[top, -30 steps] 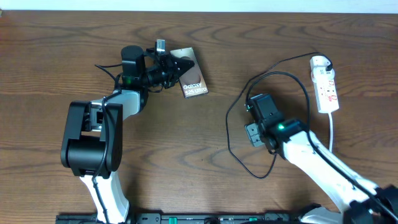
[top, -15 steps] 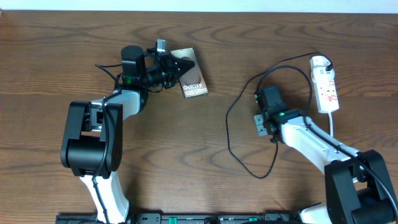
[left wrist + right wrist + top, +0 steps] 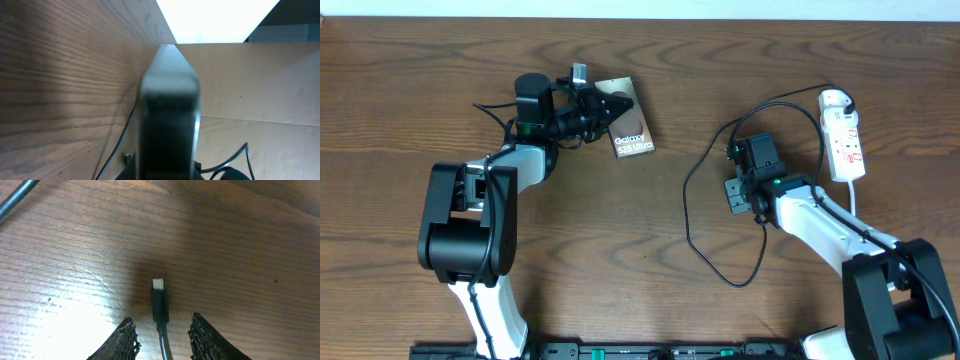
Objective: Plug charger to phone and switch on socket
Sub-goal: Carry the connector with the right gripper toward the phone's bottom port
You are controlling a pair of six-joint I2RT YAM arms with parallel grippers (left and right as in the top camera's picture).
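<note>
The phone (image 3: 631,127) is a grey-brown slab with a white "Galaxy S25 Ultra" label at the back centre-left. My left gripper (image 3: 604,107) is shut on its left end. In the left wrist view the phone (image 3: 169,100) shows edge-on and hides the jaws. The charger cable (image 3: 692,215) loops over the table on the right. My right gripper (image 3: 744,152) is low over its free end. In the right wrist view the black plug tip (image 3: 159,300) lies on the wood between the open fingers (image 3: 125,340), untouched on either side. The white socket (image 3: 846,135) lies at the far right.
The socket's thick white cord (image 3: 854,215) runs toward the front right beside my right arm. The black cable (image 3: 775,100) arcs from the socket over to my right gripper. A strand of it crosses the right wrist view's top left corner (image 3: 17,197).
My right gripper has moved toward the back and a little right, closing on the cable's free end. The left arm and phone have not moved.
</note>
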